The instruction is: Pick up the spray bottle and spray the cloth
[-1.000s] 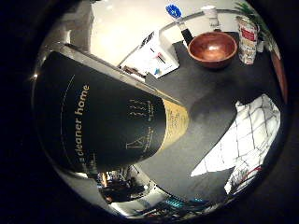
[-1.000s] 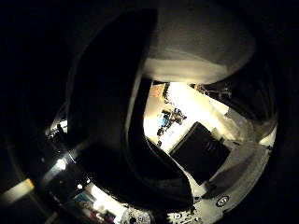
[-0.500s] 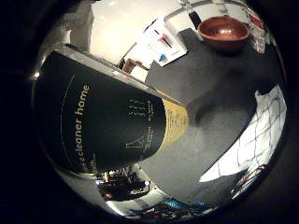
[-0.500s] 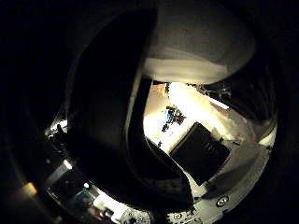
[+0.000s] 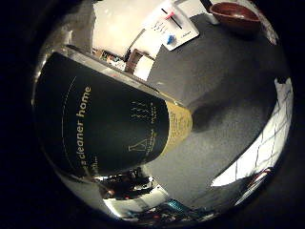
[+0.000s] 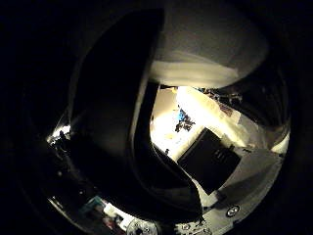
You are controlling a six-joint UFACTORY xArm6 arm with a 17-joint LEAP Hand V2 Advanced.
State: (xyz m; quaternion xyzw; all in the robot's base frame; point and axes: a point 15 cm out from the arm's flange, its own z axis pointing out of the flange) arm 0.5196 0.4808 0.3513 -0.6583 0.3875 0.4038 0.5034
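Note:
The spray bottle [image 5: 105, 124] fills much of the little finger side view, close against my palm, showing a dark label with gold print and a tan band. It hangs tilted above the dark grey table [image 5: 224, 81] and casts a shadow there. My hand [image 6: 210, 49] is shut on the bottle, with a white part curving over the bottle's dark upper body [image 6: 112, 117]. The white checked cloth [image 5: 267, 143] lies flat on the table beyond the bottle's base, partly cut off at the view's edge.
A brown bowl [image 5: 236, 14] stands on the far side of the table. A white box-shaped thing with coloured parts stands beside the table's far edge. A dark box [image 6: 210, 159] sits on a pale surface.
The whole view has shifted, so my hand has moved with the bottle. The bowl and cloth now sit nearer the view's rim. The bottle keeps its place against the palm.

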